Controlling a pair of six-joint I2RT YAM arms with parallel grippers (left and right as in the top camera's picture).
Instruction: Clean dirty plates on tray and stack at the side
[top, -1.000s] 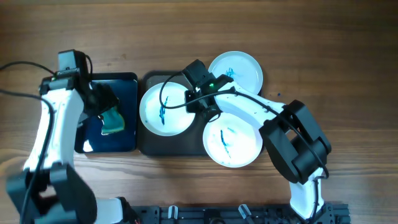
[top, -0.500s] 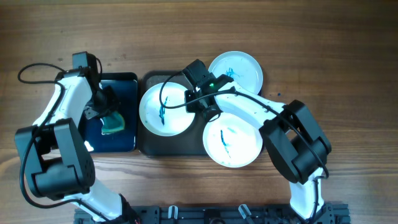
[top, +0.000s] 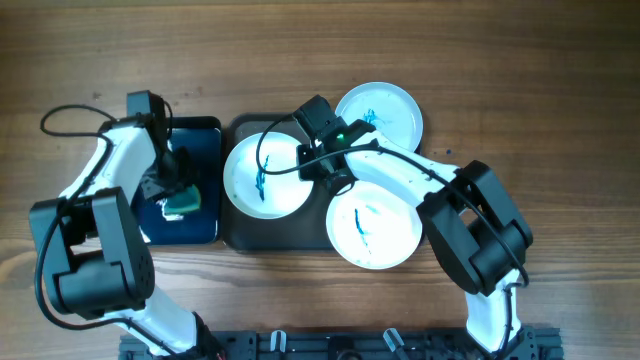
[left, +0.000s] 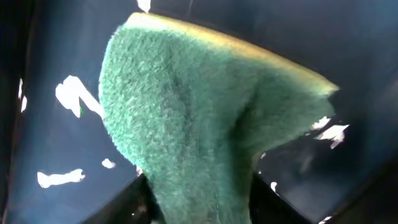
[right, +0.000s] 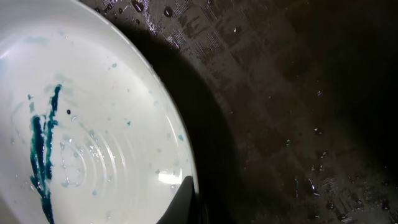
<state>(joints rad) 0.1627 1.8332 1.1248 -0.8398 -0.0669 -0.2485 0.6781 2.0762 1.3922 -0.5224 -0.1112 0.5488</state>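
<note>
Swung rightward, the left gripper (top: 175, 190) pinched the green sponge (left: 199, 118); the right gripper (top: 312, 168) showed no readable closure over the tray (top: 290, 232), lying lengthwise left-to-right.

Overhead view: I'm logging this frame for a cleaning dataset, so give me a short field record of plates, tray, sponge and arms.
tray: dark grey
plates: three, blue-streaked; one on tray, two at its right end
sponge: green, over small blue-lined tray
left gripper: jaws pinching sponge
right gripper: at tray plate's rim, jaws unclear
</note>
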